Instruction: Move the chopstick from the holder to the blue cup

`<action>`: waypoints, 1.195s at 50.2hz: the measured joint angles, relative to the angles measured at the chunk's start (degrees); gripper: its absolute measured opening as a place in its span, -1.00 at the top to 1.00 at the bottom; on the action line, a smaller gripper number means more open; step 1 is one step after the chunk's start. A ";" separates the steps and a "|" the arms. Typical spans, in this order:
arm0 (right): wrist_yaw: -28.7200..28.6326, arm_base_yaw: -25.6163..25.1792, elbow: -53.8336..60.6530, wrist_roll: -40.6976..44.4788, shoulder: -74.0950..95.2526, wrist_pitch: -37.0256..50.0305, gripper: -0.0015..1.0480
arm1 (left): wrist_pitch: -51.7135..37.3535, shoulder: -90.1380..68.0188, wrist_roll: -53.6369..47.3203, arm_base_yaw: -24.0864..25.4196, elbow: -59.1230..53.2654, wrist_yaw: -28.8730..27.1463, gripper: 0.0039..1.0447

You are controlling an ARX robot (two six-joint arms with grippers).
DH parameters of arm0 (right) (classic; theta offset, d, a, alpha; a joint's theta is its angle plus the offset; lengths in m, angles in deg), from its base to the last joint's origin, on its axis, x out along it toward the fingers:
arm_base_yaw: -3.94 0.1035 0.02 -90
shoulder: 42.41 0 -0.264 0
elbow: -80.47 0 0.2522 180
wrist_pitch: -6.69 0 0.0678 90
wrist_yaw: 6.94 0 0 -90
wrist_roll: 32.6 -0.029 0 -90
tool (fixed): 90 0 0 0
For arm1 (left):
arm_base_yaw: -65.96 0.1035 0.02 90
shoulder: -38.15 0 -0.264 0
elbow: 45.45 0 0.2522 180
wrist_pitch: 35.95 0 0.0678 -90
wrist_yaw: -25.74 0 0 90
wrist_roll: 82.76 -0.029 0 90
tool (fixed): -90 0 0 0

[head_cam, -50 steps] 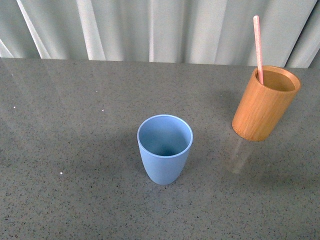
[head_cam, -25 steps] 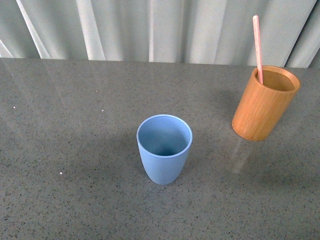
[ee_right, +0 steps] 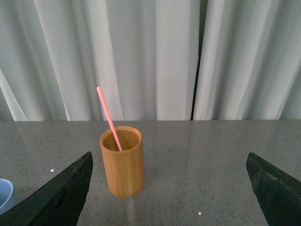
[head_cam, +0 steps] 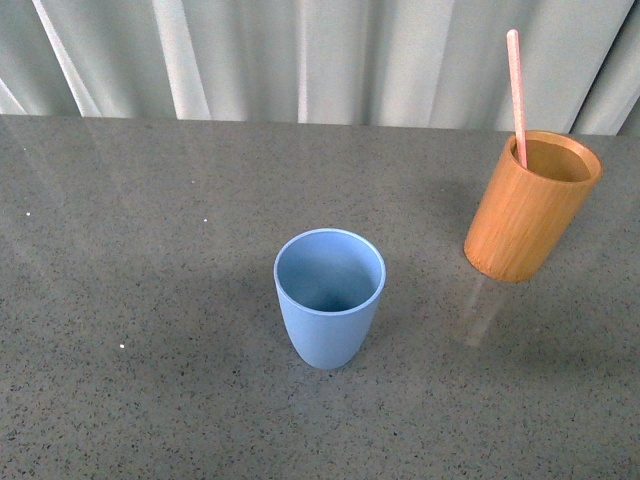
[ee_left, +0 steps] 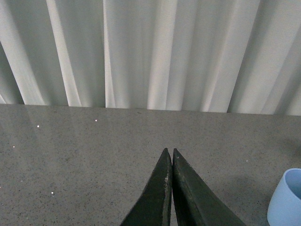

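The chopstick [head_cam: 516, 95] stands leaning in the holder [head_cam: 525, 215], far right on the tabletop [head_cam: 150, 250]. The cup [head_cam: 328, 310] stands upright, well apart, nearer the middle. Left claw [ee_left: 172, 155] is pressed together; right claw [ee_right: 169, 162] is spread wide.

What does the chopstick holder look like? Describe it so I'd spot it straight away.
On the grey table, look to the far right. The holder is the orange-brown wooden cylinder with a pink chopstick standing in it; the blue cup nearer the middle is tapered and empty.
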 joint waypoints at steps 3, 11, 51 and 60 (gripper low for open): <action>0.02 0.00 0.00 -0.02 0.00 0.00 -0.81 | 0.02 0.00 0.02 0.00 0.02 0.00 0.88; 0.02 0.00 0.00 -0.02 0.00 0.00 -0.81 | 0.04 0.00 0.02 0.00 0.02 0.00 0.33; -12.13 -11.26 -11.17 3.17 52.39 26.45 -0.81 | 0.04 0.04 0.02 0.00 0.02 0.02 -0.87; -13.00 -8.90 -17.59 4.52 71.43 35.39 -0.81 | 0.04 0.04 0.02 0.00 0.00 0.02 -0.87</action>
